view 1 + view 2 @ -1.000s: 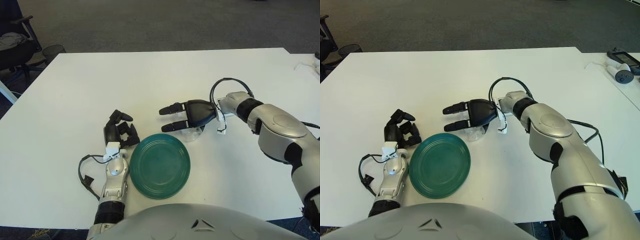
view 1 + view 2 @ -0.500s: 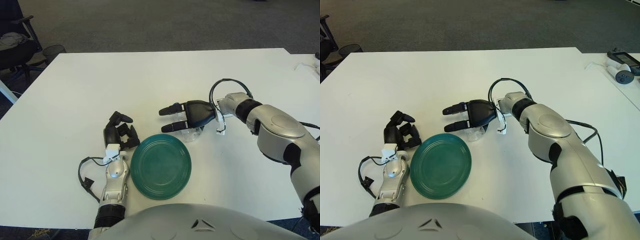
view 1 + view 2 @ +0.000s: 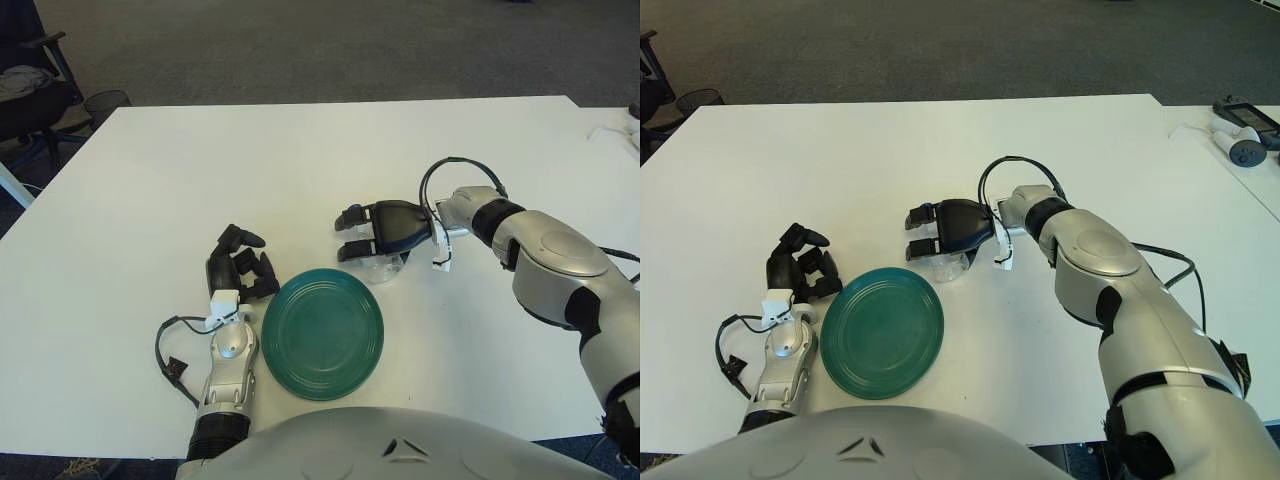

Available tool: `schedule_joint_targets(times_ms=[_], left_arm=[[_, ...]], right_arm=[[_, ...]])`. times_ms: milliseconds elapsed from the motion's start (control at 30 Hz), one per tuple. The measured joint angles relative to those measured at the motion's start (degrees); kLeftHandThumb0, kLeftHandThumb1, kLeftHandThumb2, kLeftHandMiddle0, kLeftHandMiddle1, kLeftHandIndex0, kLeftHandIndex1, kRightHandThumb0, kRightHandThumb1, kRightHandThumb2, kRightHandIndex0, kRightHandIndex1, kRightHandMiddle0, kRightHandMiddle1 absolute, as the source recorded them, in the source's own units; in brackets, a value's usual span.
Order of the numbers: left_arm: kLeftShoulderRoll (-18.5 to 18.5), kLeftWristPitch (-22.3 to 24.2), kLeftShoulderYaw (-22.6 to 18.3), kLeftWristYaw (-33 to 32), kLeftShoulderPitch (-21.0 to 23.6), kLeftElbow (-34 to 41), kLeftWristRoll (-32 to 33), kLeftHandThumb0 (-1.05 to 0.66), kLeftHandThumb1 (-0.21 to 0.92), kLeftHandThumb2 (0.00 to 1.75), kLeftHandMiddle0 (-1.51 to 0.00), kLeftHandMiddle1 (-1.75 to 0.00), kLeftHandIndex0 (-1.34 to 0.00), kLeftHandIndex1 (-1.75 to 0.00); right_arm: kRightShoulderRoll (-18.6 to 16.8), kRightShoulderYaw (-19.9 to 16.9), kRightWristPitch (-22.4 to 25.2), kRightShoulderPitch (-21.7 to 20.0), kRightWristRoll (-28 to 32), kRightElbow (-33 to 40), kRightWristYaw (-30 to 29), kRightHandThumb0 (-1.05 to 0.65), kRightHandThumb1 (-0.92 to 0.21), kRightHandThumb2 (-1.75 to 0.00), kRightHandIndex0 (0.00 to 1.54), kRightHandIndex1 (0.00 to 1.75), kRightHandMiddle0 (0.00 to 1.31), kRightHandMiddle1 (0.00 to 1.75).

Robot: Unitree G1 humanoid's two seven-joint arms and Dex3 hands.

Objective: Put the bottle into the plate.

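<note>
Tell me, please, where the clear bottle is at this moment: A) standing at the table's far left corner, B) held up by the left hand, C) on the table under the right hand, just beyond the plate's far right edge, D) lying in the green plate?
C: the clear bottle lies on the white table beneath the right hand, whose fingers curl down over it, outside the green plate.

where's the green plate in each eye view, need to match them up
Left eye view: the green plate sits low, just right of centre.
Right eye view: the green plate sits low, left of centre.
Shared landmark: the left hand shows just beside the plate's upper left edge in both.
</note>
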State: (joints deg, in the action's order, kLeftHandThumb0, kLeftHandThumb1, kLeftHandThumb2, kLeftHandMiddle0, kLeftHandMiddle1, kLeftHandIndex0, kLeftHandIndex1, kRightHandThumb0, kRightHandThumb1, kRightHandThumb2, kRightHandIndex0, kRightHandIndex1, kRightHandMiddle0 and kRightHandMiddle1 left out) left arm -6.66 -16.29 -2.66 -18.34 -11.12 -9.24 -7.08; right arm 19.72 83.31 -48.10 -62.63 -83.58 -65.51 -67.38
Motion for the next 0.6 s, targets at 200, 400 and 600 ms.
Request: schedule_joint_targets(times_ms=[200,400,600], left_arm=[[0.01,0.03,0.25,-0.01,-0.78,0.71,-0.02,-0.59,0.05,1.64,-1.35,-1.75,-0.83,-1.75],[0.02,0.25,0.28,-0.03,-0.95,1.08,-0.03,-0.59,0.05,1.65,-1.35,-1.75,-0.84,-1.75],[0.03,0.25,0.26,-0.11,-0.99,1.11,-0.06,-0.60,0.05,1.65,-1.35,-1.75,-0.84,-1.75]], right_arm=[[1.45,-2.09,-0.36,0.61,2.02,1.38,2.24,0.00,-0.15,-1.48,0.72,1.65,0.55,1.74],[3.10,-2.73,-0.35,0.43,2.03,3.26,5.76,0.00,-0.09,-1.55,0.76,1.67,0.59,1.75],[3.98,-5.30,-2.91,1.03,5.11,3.96,11.76,0.00,0.01,-1.61,0.90,1.52,0.68,1.75]])
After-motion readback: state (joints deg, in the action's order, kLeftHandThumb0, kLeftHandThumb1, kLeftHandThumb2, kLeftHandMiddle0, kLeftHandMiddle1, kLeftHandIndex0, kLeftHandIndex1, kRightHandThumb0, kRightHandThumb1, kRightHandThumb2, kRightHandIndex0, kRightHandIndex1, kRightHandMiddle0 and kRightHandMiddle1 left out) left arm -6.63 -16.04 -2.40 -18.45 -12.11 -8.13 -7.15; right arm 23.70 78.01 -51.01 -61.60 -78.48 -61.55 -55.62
